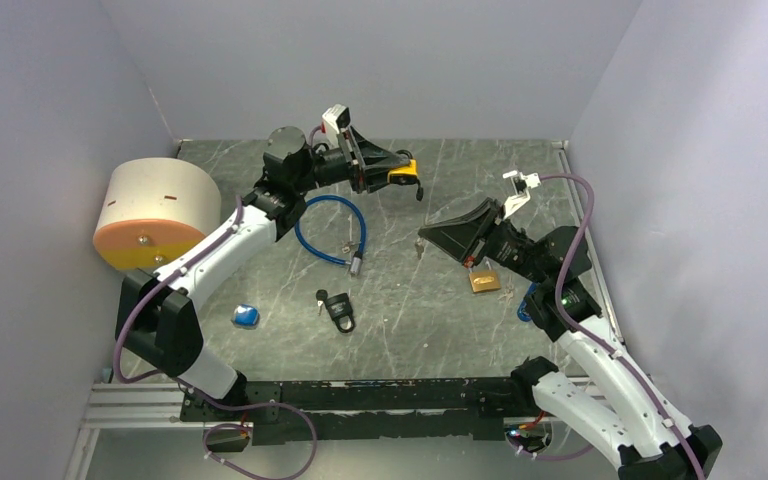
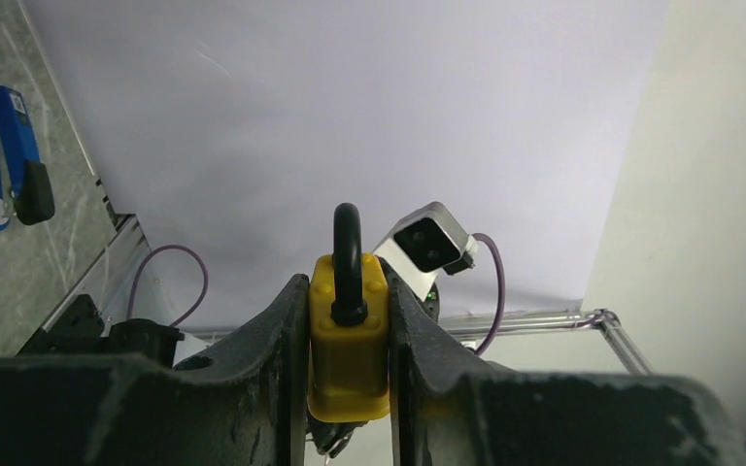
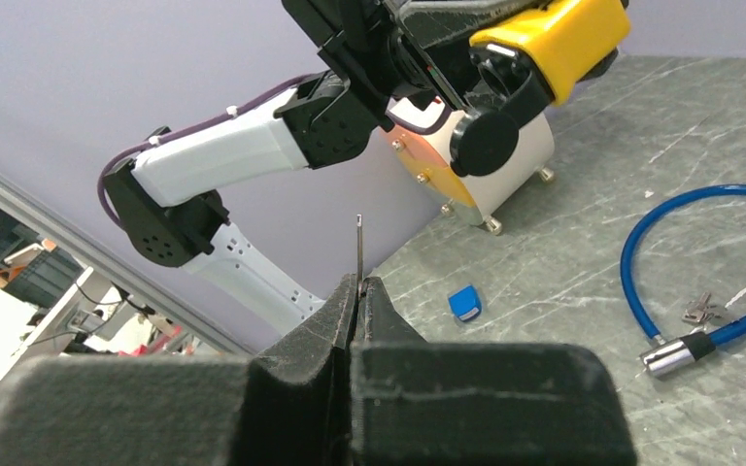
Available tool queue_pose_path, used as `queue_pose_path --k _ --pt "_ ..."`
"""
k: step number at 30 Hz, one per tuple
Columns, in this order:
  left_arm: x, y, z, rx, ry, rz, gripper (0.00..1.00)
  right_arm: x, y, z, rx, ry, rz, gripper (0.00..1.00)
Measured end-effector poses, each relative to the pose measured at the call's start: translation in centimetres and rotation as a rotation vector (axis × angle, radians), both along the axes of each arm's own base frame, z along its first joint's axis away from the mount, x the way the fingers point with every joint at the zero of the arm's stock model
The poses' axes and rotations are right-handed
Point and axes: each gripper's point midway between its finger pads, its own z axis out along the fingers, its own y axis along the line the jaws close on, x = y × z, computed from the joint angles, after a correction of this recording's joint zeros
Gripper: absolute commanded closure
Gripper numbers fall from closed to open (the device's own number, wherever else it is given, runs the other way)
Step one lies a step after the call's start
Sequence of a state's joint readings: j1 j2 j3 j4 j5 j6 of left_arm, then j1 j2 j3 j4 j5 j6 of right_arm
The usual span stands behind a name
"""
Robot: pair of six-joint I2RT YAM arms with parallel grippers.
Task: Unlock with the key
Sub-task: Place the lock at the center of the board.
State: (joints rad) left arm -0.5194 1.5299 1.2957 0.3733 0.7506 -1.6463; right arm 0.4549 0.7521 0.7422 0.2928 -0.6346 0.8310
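Note:
My left gripper is raised over the back of the table and shut on a yellow padlock. In the left wrist view the padlock sits squeezed between both fingers, its black shackle pointing away from the wrist. My right gripper is shut on a thin key, whose blade sticks up from the closed fingertips. In the right wrist view the padlock hangs above and to the right of the key tip, apart from it.
A blue cable lock with keys lies mid-table. A black padlock, a brass padlock under the right arm and a small blue object lie nearer. A cream and orange cylinder stands at the left wall.

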Motion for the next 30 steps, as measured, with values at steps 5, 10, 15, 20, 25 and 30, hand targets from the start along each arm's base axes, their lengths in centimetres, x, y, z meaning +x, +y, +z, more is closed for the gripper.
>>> queue_pose_path --k 5,10,15,20,25,30 --pt "0.3 0.1 0.1 -0.022 0.028 0.012 0.98 0.0 0.0 -0.1 0.001 0.013 0.001 1.0" --pt "0.6 0.1 -0.7 -0.015 0.059 0.029 0.97 0.1 0.1 -0.3 -0.001 0.022 0.002 1.0" --pt "1.0 0.1 -1.4 0.012 0.064 0.053 0.98 0.4 0.2 -0.6 -0.007 0.034 0.002 1.0" --pt "1.9 0.6 -4.9 0.221 0.077 0.142 0.97 0.6 0.3 -1.3 -0.029 0.046 -0.003 1.0" --pt "2.5 2.2 -7.8 0.626 0.04 0.296 0.97 1.7 -0.2 -4.1 -0.119 0.089 -0.069 1.0" --pt "0.3 2.7 -13.2 1.003 0.003 0.301 0.97 2.1 -1.4 -8.8 -0.223 0.159 -0.149 1.0"
